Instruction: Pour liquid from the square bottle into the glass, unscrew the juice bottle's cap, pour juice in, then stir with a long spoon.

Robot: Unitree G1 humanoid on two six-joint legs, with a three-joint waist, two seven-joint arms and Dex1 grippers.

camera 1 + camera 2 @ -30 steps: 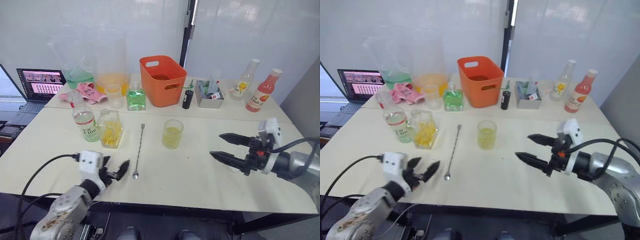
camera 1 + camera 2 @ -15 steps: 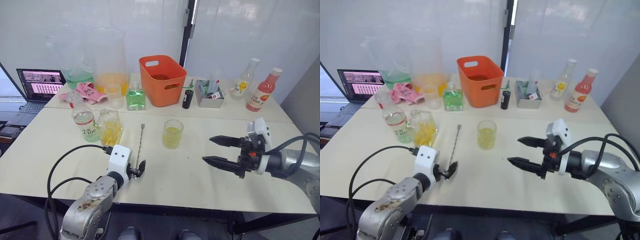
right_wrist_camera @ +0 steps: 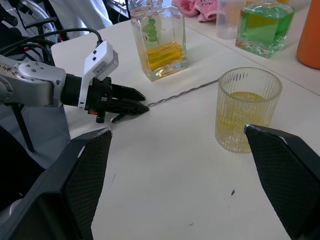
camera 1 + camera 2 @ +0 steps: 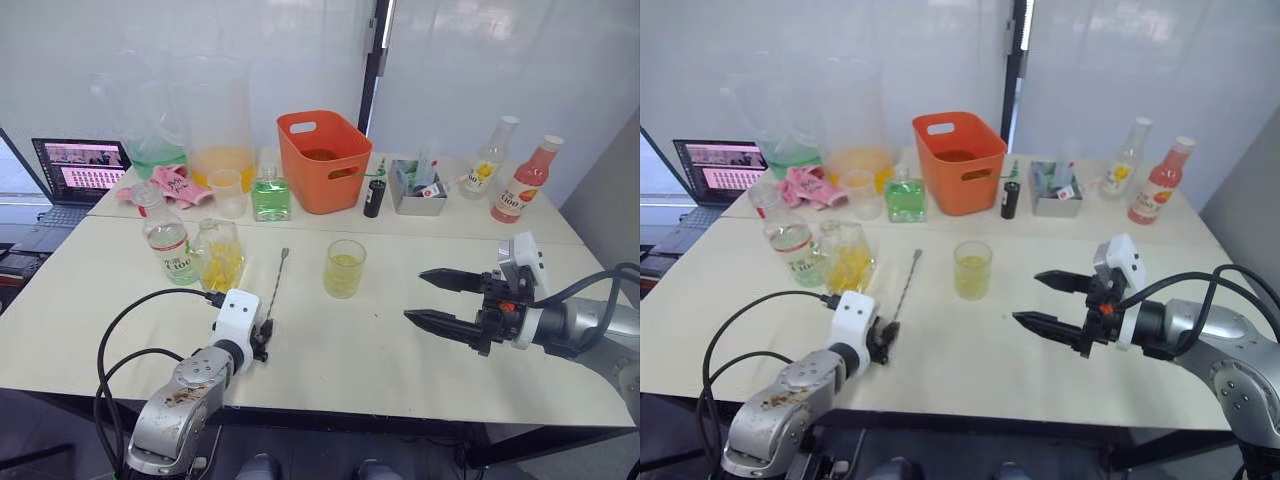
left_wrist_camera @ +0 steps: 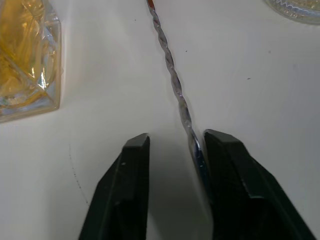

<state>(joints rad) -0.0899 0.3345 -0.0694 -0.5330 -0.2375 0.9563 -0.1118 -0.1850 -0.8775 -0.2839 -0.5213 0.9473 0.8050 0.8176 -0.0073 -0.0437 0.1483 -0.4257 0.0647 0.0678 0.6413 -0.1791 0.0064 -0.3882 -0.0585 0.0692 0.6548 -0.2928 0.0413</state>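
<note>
Two grippers work above the bench (image 4: 420, 370). Left gripper (image 5: 172, 165), near the front edge: its black fingers (image 5: 131, 190) are parted, straddling the bowl end of the long spoon (image 4: 276, 288), with one finger touching the stem's side; the twisted stem runs away from the gripper toward the bench's middle. The spoon lies flat on the bench. Right gripper (image 4: 432, 299), toward the right edge: fingers spread wide, holding nothing, raised above the surface and pointing toward the glass (image 4: 345, 268). The glass stands upright near the bench's centre, between the two grippers, about two-thirds full of yellow liquid. Just beyond the left gripper, beside the spoon's stem, stands the square bottle (image 4: 220, 257) with yellow liquid and bits inside; touching or just beside it, toward the left edge, is the juice bottle (image 4: 168, 244). Along the rear edge: a green square bottle (image 4: 270, 194), an orange basket (image 4: 324, 160), a small grey tray (image 4: 418, 190), and two further bottles, yellow-labelled (image 4: 487, 162) and pink (image 4: 524, 181), near the right rear corner.
</note>
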